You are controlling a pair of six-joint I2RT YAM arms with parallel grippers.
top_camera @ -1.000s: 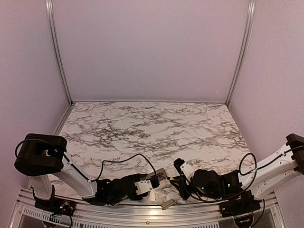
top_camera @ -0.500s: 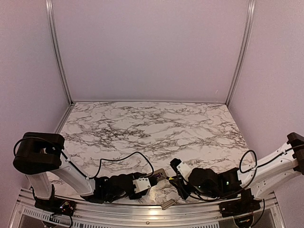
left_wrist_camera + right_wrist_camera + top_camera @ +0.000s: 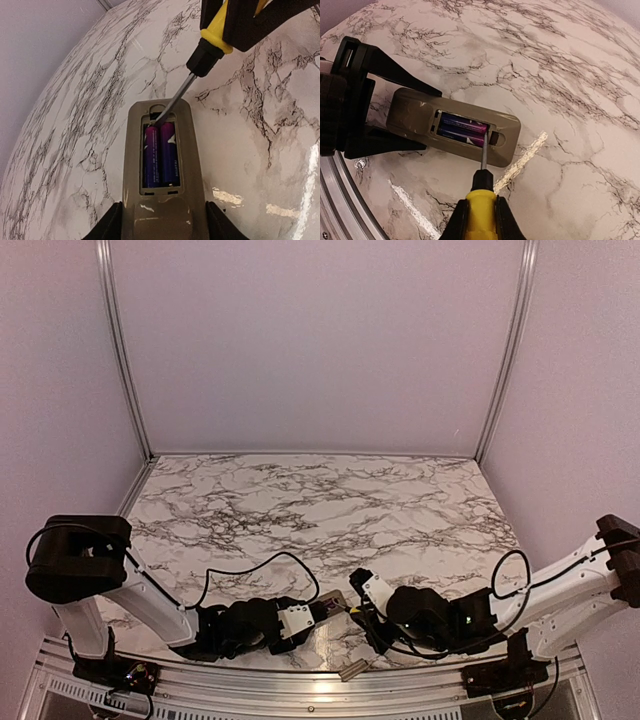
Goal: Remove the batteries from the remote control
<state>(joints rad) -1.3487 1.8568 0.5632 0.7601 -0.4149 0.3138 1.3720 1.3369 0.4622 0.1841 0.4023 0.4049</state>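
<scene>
Two batteries (image 3: 160, 155) lie side by side in the open hollow in the back of the remote control (image 3: 412, 112). They are dark purple with small white marks, but the marks are too blurry to read. The remote control lies on the bench (image 3: 330, 500) with its grey-beige back up, close to the bench's front edge.

The left pincer (image 3: 164, 227) is clamped on one end of the remote control, with one black finger on each long side. The right pincer (image 3: 481, 220) is squeezed tight around the yellow handle of a screwdriver (image 3: 202, 55). The screwdriver comes in from the other end of the remote control. Its thin metal tip pokes into the hollow, right at the battery ends far from the left pincer. Both batteries sit in their place, not lifted out.

A small flat cover piece (image 3: 352, 671) lies near the remote control, closer to the front edge of the bench. From above, the two arms and their black cables crowd around the remote control and hide most of it.

Since a second ago the right arm has reached further over toward the remote control. The remote control and the cover piece have stayed where they were.
</scene>
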